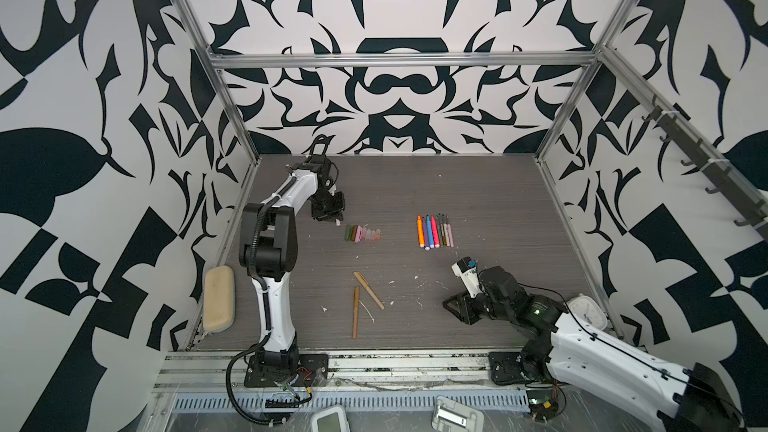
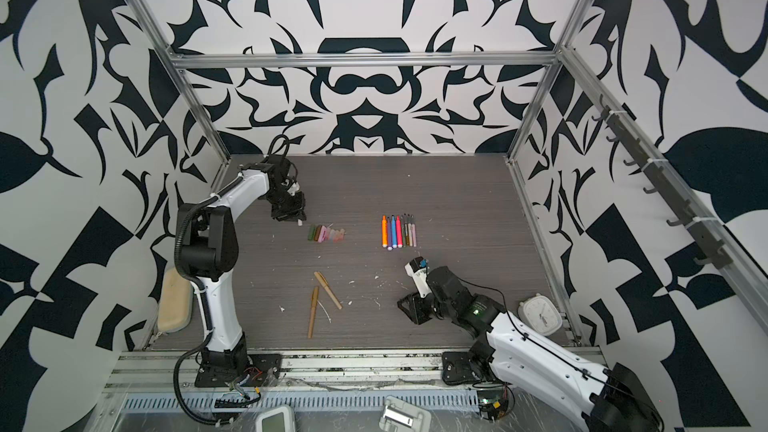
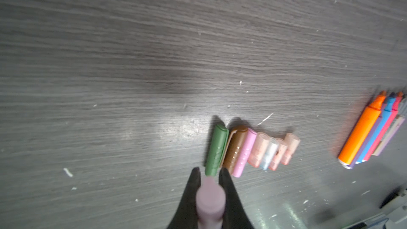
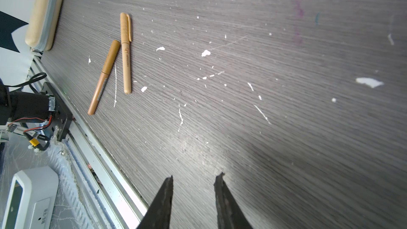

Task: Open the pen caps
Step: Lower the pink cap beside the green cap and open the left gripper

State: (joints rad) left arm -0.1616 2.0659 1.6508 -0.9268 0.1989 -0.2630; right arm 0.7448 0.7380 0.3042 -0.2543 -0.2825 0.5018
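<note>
In both top views your pen caps lie side by side on the tabletop, long axes front to back. Left wrist: left gripper clamped on a pale pink cap pointing at that row. Right wrist: right gripper partly open, empty.

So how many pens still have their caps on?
2. Both are tan and lie mid-table toward the front: a lighter pen set slantwise, and a darker pen just left of it. None seems hidden.
</note>
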